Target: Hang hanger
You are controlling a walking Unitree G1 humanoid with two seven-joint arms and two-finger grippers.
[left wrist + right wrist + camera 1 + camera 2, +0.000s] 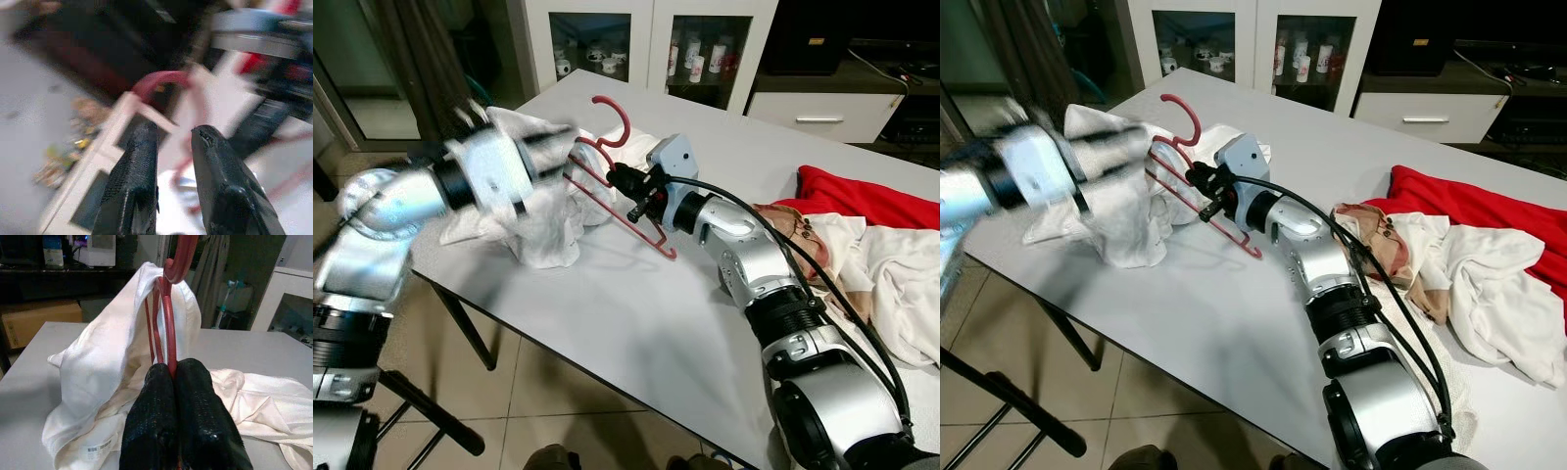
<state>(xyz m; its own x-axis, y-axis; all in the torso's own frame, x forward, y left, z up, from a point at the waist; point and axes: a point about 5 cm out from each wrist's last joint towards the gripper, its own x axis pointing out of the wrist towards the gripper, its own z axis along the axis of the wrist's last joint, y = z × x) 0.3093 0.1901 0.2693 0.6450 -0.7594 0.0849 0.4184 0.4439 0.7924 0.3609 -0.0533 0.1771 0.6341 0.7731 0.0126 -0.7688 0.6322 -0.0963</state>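
The right gripper (pixel 628 188) is clamped on the red hanger (pixel 607 157) over the grey table (pixel 636 323). The right wrist view makes the grip plain: the two black fingers (pixel 161 421) are pressed together with the hanger's thin red bar pinched between them, its hook (pixel 180 257) rising straight above. From the head views the same hanger stands tilted, hook uppermost, its lower bar slanting down above the table surface near the gripper.

A white garment (pixel 543 220) is draped on the hanger and bunches on the table beside it. The right wrist view shows it hanging off one shoulder of the hanger and spilling across the tabletop, with a small label near its lower edge — a detail the head views do not resolve.

The left gripper (pixel 553 147) is at the garment's top, close to the hanger, and is motion-blurred in the head views. Its wrist view shows its fingers (pixel 134 181) a narrow gap apart with nothing between them; beyond them the red hook (pixel 159 83) and a white cabinet (pixel 98 181) are smeared.

Farther along the table, the head views show a red cloth (pixel 1469 211) and a heap of white and tan clothes (pixel 1459 264) — well apart from the hanger. A glass-fronted white cabinet (pixel 651 39) stands behind the table.
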